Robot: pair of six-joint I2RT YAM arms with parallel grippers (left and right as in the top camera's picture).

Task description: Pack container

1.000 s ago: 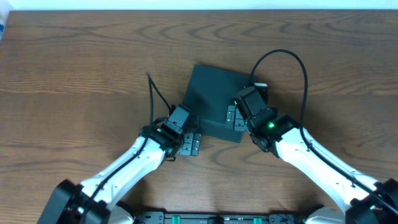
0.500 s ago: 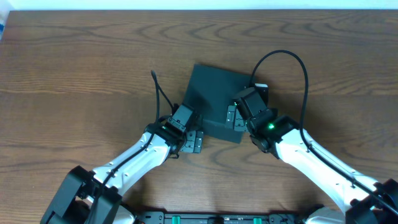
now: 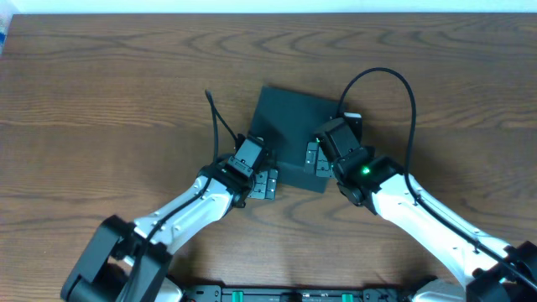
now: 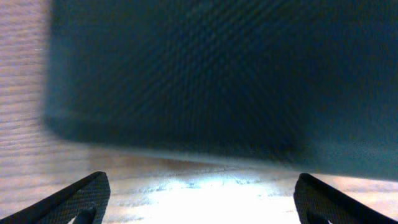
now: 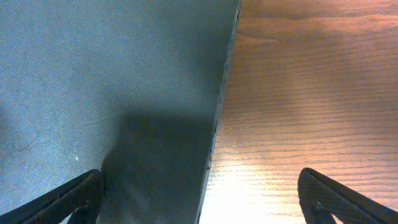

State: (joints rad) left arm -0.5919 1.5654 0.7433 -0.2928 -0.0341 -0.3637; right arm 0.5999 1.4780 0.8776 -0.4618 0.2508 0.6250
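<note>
Seemingly the container (image 3: pixel 289 134) lies shut, left tool (image 4: pixel 199 202) and right tool (image 5: pixel 199 199) both spread empty at its near edge, so packing looks nearly done.

Overhead camera: fixed above, looks straight down on the table (image 3: pixel 101 101). The container (image 3: pixel 289 138) sits mid-frame and is seen from far off, partly covered by the grippers.

Left wrist camera: very near the container's side, facing its dark wall. The wall fills the upper frame, blurred, with a strip of wood below it. The left gripper (image 4: pixel 202 183) shows as fingertips wide apart at the bottom corners.

Right wrist camera: close over the container's edge, looking down. Container top lies left, wood right. The right gripper (image 5: pixel 200 179) is framed likewise.

All three views share the container and the wood beside it.
</note>
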